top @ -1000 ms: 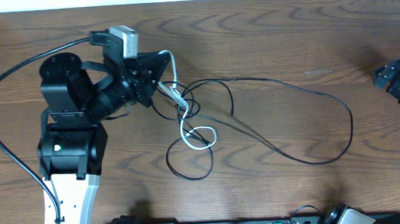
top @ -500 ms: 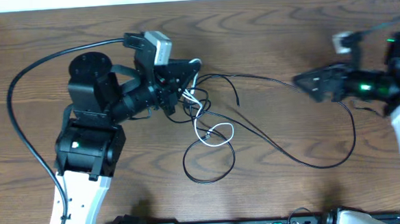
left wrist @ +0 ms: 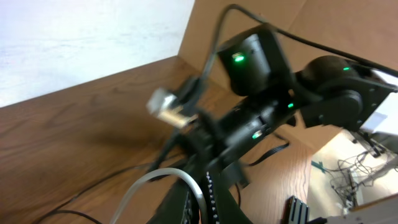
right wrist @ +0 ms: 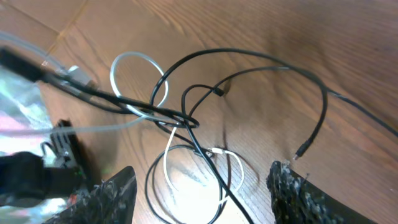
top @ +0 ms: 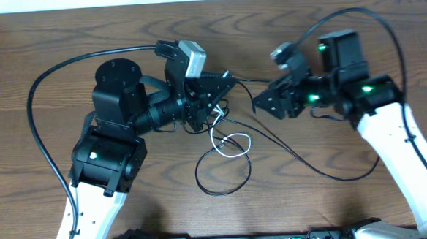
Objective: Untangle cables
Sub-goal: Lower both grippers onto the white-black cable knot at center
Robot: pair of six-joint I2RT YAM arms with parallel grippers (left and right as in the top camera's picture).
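My left claw [top: 222, 82] is clenched on the cables [right wrist: 180, 119], pinching them at the upper edge of the tangle, and black strands run straight from it down into the knot. My right claw [right wrist: 202, 186] is released, its two fingers spread wide with nothing between them. It hovers just right of the left one, above the knot. Directly below it the black cords cross and twist together, and the white cable [right wrist: 216, 152] loops through them with its small plug end lying beside the crossing. Nearer my base, a black loop lies flat on the wooden surface [top: 313, 209]. One long black cord sweeps out to the right, passes under my right arm and curves back toward the tangle.
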